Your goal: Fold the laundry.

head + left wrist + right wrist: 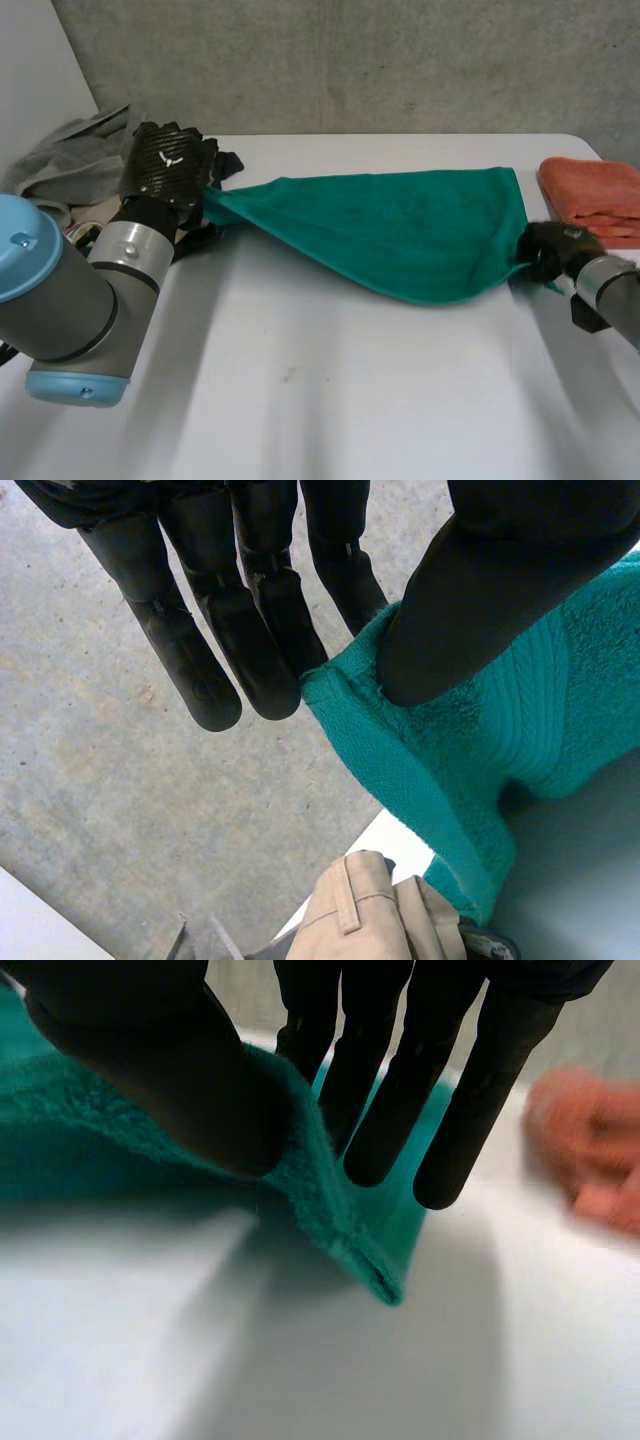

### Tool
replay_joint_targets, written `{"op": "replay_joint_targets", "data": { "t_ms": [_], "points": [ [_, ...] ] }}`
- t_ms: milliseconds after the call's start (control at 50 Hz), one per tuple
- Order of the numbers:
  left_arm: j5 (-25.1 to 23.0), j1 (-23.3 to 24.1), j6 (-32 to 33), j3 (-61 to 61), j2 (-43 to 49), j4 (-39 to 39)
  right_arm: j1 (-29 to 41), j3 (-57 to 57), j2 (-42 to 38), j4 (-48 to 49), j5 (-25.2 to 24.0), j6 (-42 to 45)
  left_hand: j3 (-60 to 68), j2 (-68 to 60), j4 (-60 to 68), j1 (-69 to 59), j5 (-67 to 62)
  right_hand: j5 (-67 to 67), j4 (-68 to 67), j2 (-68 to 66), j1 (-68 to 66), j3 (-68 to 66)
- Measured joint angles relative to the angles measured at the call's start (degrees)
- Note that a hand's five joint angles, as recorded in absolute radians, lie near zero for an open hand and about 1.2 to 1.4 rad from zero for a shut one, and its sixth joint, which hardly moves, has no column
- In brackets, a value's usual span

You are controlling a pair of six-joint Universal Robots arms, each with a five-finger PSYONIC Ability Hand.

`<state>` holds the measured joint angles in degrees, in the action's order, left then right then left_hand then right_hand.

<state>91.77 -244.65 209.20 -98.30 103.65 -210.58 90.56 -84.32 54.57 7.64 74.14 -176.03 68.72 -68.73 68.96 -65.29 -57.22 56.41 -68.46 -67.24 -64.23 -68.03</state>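
- Head view: the teal towel [400, 225] hangs stretched between both hands over the white table [300, 380]. The left hand [170, 165] is at one tapered end and the right hand [550, 250] at the opposite corner.
- Head view also shows a folded orange towel [595, 200] near the right hand and a grey clothing pile [70, 155] beyond the left arm.
- Left wrist view: the thumb pins the towel's hemmed corner against one finger, and the other fingers extend straight alongside. A beige garment [370, 910] lies below the corner.
- Right wrist view: thumb and fingers pinch the towel's corner just above the table, with the orange towel beside the fingertips.
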Motion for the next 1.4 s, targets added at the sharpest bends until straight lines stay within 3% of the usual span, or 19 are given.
{"op": "replay_joint_targets", "data": {
  "t_ms": [80, 160, 280, 360, 440, 520, 660, 740, 840, 920, 1000, 1080, 1140, 1400],
  "points": [
    [-0.02, -0.37, 0.03, -0.08, -1.89, 2.64, -0.68, -0.96, 8.73, -1.4, -0.34, 4.08, 0.0, 0.0, 0.0, 0.0, 0.0, 0.0, -0.06, 0.0, 0.0, -0.04],
    [-0.06, -1.38, 0.31, -0.14, -5.0, 8.53, -3.51, -1.81, 19.99, -7.36, -0.99, 14.95, 0.0, 0.0, 0.0, 0.0, 0.0, 0.0, -0.07, 0.0, 0.0, -0.05],
    [-0.46, -3.2, 1.77, -0.34, -11.01, 22.12, -9.76, -2.18, 31.53, -24.38, -0.52, 40.77, 0.0, 0.0, 0.0, 0.0, 0.0, 0.01, -0.12, 0.0, 0.0, -0.11],
    [-1.45, -4.11, 4.91, -0.7, -14.75, 32.19, -11.58, -2.43, 34.81, -35.21, 0.96, 53.74, 0.0, 0.0, 0.0, 0.0, 0.0, 0.01, -0.25, 0.0, 0.0, -0.11],
    [-3.11, -4.14, 8.54, -1.28, -16.03, 38.55, -11.6, -3.36, 35.39, -40.55, 2.06, 58.56, 0.0, 0.0, 0.0, 0.0, 0.0, 0.68, -0.26, 0.0, 0.0, -0.12],
    [-4.55, -3.78, 11.02, -1.26, -13.32, 40.2, -9.95, -4.38, 32.68, -40.47, 2.77, 59.15, 0.0, 0.0, 0.0, 0.0, 0.0, 0.99, -0.27, 0.0, 0.0, -0.11],
    [-4.68, -2.78, 12.37, 7.46, 3.01, 35.12, -3.35, -0.86, 18.97, -32.79, 7.56, 58.01, 0.0, 0.0, 0.01, 0.0, 0.0, 1.2, -0.27, 0.0, 0.0, -0.11],
    [-2.58, -2.24, 12.68, 20.67, 14.54, 31.86, 0.16, 6.78, 10.96, -26.43, 12.48, 57.79, 0.0, 0.0, 0.01, 0.0, 0.0, 1.2, -0.27, 0.0, 0.0, -0.13],
    [0.63, -1.93, 14.02, 37.92, 24.33, 28.16, 2.94, 17.95, 5.64, -15.75, 14.6, 57.85, 0.0, 0.0, 0.02, 0.0, 0.0, 1.22, -0.27, 0.0, 0.0, -0.14],
    [2.33, -1.92, 15.66, 50.01, 27.85, 19.85, 4.0, 24.63, 4.39, -2.81, 13.77, 57.51, 0.0, 0.0, 0.05, 0.0, 0.0, 1.28, -0.27, 0.0, 0.0, -0.15],
    [3.59, -2.19, 17.19, 60.14, 28.51, 2.21, 5.04, 28.47, 5.24, 19.7, 10.16, 56.16, 0.0, 0.0, 0.05, 0.0, 0.0, 2.12, -0.28, 0.0, 0.0, -0.16],
    [4.23, -2.24, 16.89, 60.98, 27.55, -6.88, 5.76, 28.22, 6.25, 30.29, 7.82, 54.97, 0.0, 0.0, 0.05, 0.0, 0.0, 2.35, -0.28, 0.0, 0.0, -0.18],
    [4.59, -2.36, 15.58, 58.95, 26.78, -8.65, 6.16, 27.37, 6.56, 31.89, 7.21, 54.15, 0.0, 0.0, 0.05, 0.0, 0.0, 2.35, -0.28, 0.0, 0.0, -0.18],
    [4.24, -3.56, 8.65, 34.93, 23.45, -5.45, 6.49, 18.33, 3.72, 20.7, 6.82, 44.51, 0.0, 0.0, 0.06, 0.0, 0.0, 2.35, -0.29, 0.0, 0.0, -0.18]
  ]
}}
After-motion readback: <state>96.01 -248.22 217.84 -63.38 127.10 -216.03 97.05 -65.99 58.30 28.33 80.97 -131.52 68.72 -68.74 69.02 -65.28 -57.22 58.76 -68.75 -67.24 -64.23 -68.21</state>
